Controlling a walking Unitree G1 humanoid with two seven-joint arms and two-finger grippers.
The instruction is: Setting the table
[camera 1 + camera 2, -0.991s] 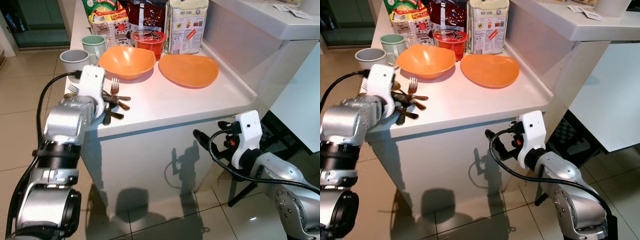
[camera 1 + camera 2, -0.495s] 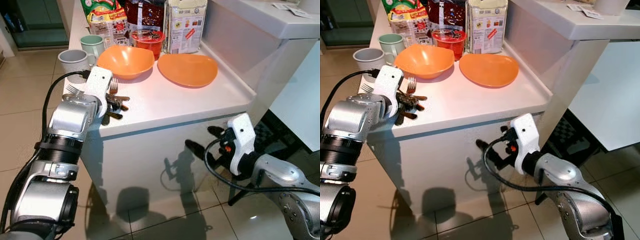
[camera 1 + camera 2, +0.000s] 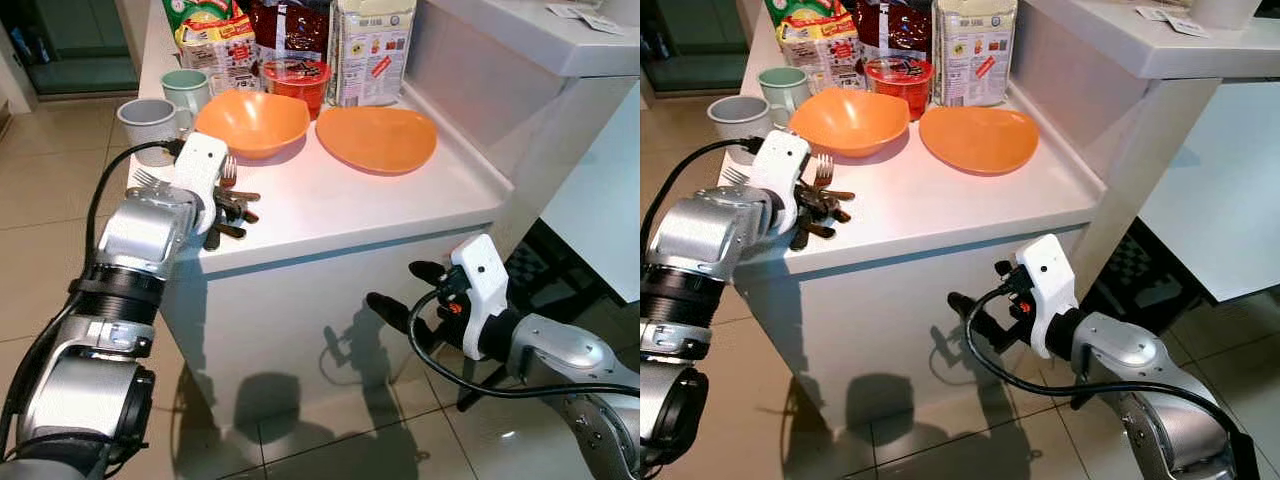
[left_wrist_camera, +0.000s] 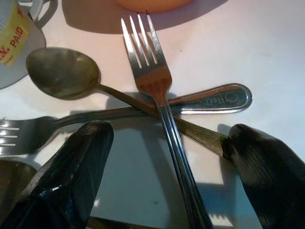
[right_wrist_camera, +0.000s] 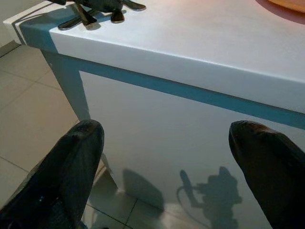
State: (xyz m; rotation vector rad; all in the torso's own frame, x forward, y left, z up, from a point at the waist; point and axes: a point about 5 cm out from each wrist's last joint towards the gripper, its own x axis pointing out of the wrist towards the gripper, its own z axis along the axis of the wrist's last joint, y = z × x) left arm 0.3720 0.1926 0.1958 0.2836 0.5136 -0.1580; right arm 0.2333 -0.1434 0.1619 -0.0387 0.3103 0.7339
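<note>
While its fingers spread wide, the left end effector straddles the crossed fork handles.

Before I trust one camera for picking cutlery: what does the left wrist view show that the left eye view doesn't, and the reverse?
Left wrist: the fork crossing a spoon between the open left end effector fingers. Left eye: orange bowl, orange plate, right end effector low beside the counter. Both: cutlery on the white counter.
</note>
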